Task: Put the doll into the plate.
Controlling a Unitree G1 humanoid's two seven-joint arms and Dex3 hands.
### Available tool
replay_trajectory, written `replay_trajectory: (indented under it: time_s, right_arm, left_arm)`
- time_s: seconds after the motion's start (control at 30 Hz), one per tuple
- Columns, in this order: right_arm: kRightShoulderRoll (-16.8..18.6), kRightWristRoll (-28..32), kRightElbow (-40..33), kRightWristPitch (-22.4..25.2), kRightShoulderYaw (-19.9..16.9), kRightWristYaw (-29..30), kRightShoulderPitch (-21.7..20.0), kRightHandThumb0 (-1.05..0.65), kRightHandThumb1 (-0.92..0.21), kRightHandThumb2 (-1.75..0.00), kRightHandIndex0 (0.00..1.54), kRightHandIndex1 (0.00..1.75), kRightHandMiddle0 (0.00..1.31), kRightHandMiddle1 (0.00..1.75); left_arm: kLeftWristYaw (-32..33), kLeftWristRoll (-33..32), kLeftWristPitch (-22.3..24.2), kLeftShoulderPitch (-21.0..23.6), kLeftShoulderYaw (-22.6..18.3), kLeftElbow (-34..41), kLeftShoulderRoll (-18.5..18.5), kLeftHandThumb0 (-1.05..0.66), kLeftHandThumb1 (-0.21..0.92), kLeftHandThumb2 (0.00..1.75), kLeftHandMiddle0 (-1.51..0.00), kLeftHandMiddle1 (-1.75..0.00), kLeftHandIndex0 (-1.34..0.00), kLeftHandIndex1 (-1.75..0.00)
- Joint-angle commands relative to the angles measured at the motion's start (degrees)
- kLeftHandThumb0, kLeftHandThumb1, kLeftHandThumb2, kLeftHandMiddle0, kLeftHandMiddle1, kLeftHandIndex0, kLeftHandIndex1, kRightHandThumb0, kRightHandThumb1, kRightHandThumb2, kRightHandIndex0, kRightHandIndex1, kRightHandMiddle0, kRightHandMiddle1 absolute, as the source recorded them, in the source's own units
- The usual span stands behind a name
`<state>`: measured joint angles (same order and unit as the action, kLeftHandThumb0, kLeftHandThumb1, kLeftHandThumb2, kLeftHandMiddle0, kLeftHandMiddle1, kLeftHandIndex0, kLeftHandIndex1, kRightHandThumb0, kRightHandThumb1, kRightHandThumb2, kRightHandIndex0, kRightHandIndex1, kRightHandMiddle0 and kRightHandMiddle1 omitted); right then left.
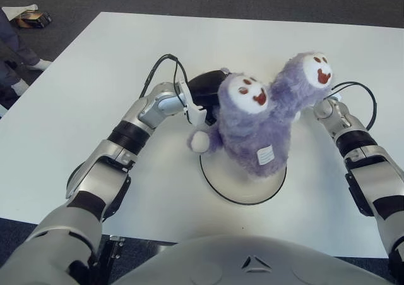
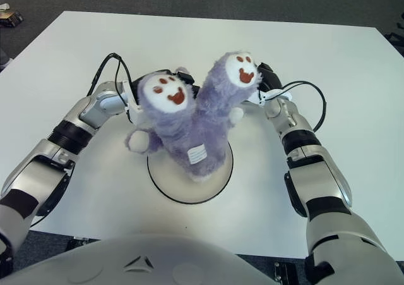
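The left hand [image 1: 205,89] is pressed against the back of the doll's [image 1: 255,130] left foot, its dark fingers closed against the purple fur just behind the white sole. The right hand [image 2: 268,79] is seen at the right side of the 2nd foot, mostly hidden by fur, so it cannot be told how its fingers are set. Between the 2 hands the doll is held feet up, its 2 legs forking apart above a single body, with a white label on its front and a small pale paw sticking out on the left. The base of the doll stands over the far part of the plate [image 1: 227,187], a white round dish with a dark rim lying on the white worktop [image 1: 95,70]; the near part of the dish is bare. The placing is judged nearly done, but the doll is tall, soft and top-heavy and leans to the right. If it is let go unevenly, it may be tipped over the rim onto the worktop, or fur may be snagged and dragged along.
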<state>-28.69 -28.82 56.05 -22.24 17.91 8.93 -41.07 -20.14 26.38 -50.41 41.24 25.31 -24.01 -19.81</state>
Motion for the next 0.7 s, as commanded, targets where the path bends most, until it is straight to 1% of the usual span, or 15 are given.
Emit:
replay_trajectory:
  time_s: [0.0,0.03,0.07,0.1,0.17,0.23,0.3,0.43,0.5,0.53,0.6,0.63,0.67]
  right_arm:
    - [0.28,-1.02,0.82,1.5,1.13,-2.15,2.62,-0.35,-0.92,-0.52,0.36,1.52,0.19,1.75]
    - [0.27,-1.02,0.76,1.55,1.14,-2.18,2.64,-0.35,-0.92,-0.52,0.36,1.51,0.19,1.75]
    - [0.27,-1.0,0.65,1.63,1.14,-2.25,2.65,-0.35,-0.92,-0.52,0.36,1.5,0.19,1.75]
    - [0.27,-0.97,0.53,1.7,1.14,-2.35,2.66,-0.35,-0.92,-0.52,0.36,1.5,0.19,1.75]
    - [0.26,-0.93,0.36,1.8,1.14,-2.49,2.7,-0.35,-0.92,-0.52,0.36,1.49,0.19,1.75]
    - [0.26,-0.89,0.21,1.92,1.11,-2.62,2.74,-0.35,-0.92,-0.52,0.36,1.49,0.19,1.75]
    - [0.27,-0.87,0.06,2.07,1.1,-2.72,2.77,-0.35,-0.92,-0.52,0.37,1.49,0.19,1.75]
    - [0.3,-1.05,-0.05,2.19,1.22,-2.47,2.81,-0.35,-0.92,-0.52,0.38,1.49,0.19,1.75]
    - [0.29,-1.15,-0.06,2.11,1.28,-2.3,2.81,-0.35,-0.92,-0.52,0.38,1.5,0.19,1.75]
    - [0.29,-1.17,-0.06,2.07,1.3,-2.25,2.81,-0.35,-0.92,-0.52,0.38,1.51,0.19,1.75]
    - [0.28,-1.17,-0.13,2.07,1.29,-2.23,2.83,-0.35,-0.92,-0.52,0.39,1.53,0.19,1.75]
    - [0.27,-1.15,-0.18,2.11,1.28,-2.24,2.84,-0.35,-0.92,-0.52,0.39,1.53,0.19,1.75]
    - [0.27,-1.14,-0.21,2.13,1.27,-2.25,2.84,-0.35,-0.92,-0.52,0.39,1.54,0.19,1.75]
  left_arm:
    - [0.07,3.17,-0.59,-0.98,1.36,0.15,-0.56,-0.94,0.92,1.01,-0.88,-1.75,-0.45,-1.75]
    - [0.24,3.46,-0.6,-1.07,1.31,0.36,-0.61,-0.95,0.92,1.03,-0.8,-1.75,-0.37,-1.75]
    - [0.6,3.99,-0.63,-1.15,1.22,0.62,-0.68,-0.96,0.92,1.04,-0.77,-1.75,-0.34,-1.75]
    - [1.11,4.8,-0.66,-1.27,1.16,0.97,-0.75,-0.97,0.92,1.06,-0.66,-1.75,-0.26,-1.74]
    - [1.76,5.83,-0.68,-1.42,1.09,1.41,-0.82,-0.97,0.92,1.08,-0.54,-1.75,-0.18,-1.71]
    - [2.27,6.59,-0.7,-1.68,1.08,1.99,-0.86,-0.97,0.92,1.09,-0.46,-1.75,-0.14,-1.68]
    - [2.55,6.91,-0.77,-1.92,1.08,2.37,-0.87,-0.97,0.92,1.11,-0.36,-1.73,-0.09,-1.6]
    - [2.69,6.59,-1.16,-2.29,1.09,2.49,-0.86,-0.98,0.92,1.12,-0.26,-1.68,-0.06,-1.53]
    - [3.09,6.72,-1.58,-2.52,1.04,2.58,-0.87,-0.98,0.92,1.12,-0.2,-1.59,-0.04,-1.5]
    - [3.34,6.86,-1.8,-2.6,1.0,2.6,-0.88,-0.98,0.92,1.12,-0.18,-1.52,-0.04,-1.47]
    - [3.74,6.99,-2.4,-2.66,0.96,2.5,-0.91,-0.98,0.92,1.11,-0.14,-1.3,-0.01,-1.35]
    - [3.85,6.89,-2.86,-2.6,0.98,2.3,-0.96,-0.98,0.92,1.11,-0.14,-1.26,-0.01,-1.33]
    - [3.95,6.82,-3.19,-2.54,1.01,2.15,-0.99,-0.98,0.92,1.1,-0.13,-1.18,-0.01,-1.25]
